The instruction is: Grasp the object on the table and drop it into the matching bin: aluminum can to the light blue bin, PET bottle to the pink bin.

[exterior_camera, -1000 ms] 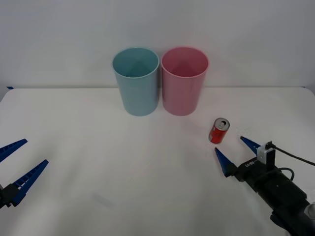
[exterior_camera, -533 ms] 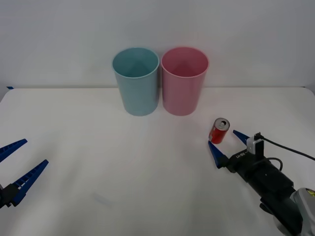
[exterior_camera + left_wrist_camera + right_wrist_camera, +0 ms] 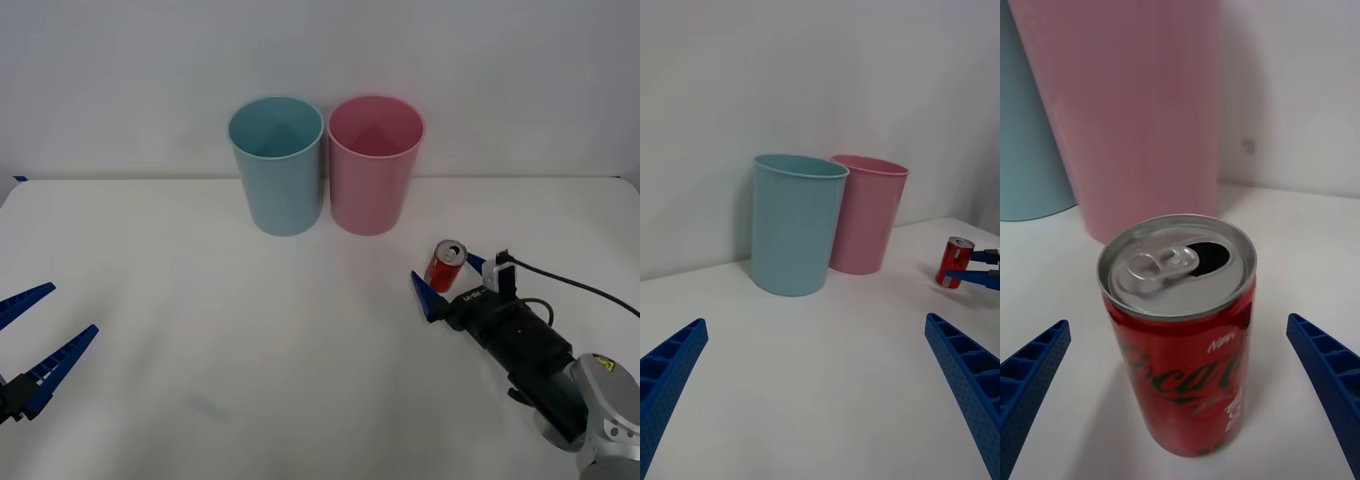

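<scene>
Front view has the right gripper (image 3: 447, 279) spread wide, its blue ribbed fingers (image 3: 1328, 375) flanking the small red aluminium can (image 3: 444, 265) without touching. That can stands upright on the white table (image 3: 200, 300), right of the pink plastic bin (image 3: 374, 165) and nearer. Far left, the left gripper (image 3: 35, 340) waits open.

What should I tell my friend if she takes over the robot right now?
Right gripper: open, one finger on each side of the red can, not closed on it yet.
Left gripper: open, idle at the table's near left edge.
The can stands upright on the table, in front of the pink bin. The light blue bin stands right beside the pink one.
Done: gripper lined up around the can.
Left: close, lift, drop the can into the light blue bin.
</scene>
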`<state>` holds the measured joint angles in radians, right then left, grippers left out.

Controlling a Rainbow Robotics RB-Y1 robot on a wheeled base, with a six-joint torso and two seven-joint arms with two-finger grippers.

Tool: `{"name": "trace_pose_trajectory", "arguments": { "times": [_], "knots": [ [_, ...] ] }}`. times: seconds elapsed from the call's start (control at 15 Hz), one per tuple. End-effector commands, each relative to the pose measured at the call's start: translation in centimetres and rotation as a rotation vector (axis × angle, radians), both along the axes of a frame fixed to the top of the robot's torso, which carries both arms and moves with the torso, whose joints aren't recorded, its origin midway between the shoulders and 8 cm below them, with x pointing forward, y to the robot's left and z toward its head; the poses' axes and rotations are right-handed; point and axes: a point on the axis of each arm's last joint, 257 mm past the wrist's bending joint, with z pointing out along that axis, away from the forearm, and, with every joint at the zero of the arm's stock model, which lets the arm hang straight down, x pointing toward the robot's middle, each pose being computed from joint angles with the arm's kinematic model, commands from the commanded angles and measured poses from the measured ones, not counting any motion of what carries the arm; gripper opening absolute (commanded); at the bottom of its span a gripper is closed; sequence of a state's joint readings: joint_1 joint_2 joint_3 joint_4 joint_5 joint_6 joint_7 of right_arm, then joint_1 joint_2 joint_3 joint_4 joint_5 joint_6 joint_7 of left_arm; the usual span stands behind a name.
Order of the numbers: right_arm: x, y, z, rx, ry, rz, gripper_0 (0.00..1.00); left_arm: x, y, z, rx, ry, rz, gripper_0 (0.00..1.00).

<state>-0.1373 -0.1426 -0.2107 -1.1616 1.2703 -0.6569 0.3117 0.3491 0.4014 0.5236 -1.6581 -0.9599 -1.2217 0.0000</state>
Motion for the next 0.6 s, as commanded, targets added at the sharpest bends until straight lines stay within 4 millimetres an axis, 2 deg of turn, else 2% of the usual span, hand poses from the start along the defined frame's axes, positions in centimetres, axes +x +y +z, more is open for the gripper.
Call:
{"name": "trace_pose_trajectory", "arguments": {
  "times": [0.07,0.47,0.53,0.6],
  "knots": [
    [0.82,0.51,0.28,-0.006,-0.003,0.0,1.0,0.0,0.0,0.0,0.0,0.0,0.0,1.0],
    [1.21,0.74,0.31,-0.01,0.0,-0.01,1.0,0.0,0.0,0.0,0.0,0.0,0.0,1.0],
    [1.27,0.77,0.39,-0.012,-0.003,-0.009,0.68,0.0,0.0,0.0,0.0,0.0,0.0,1.0],
    [1.25,0.77,0.32,-0.013,-0.002,-0.009,0.05,0.0,0.0,0.0,0.0,0.0,0.0,1.0]
  ]
}}
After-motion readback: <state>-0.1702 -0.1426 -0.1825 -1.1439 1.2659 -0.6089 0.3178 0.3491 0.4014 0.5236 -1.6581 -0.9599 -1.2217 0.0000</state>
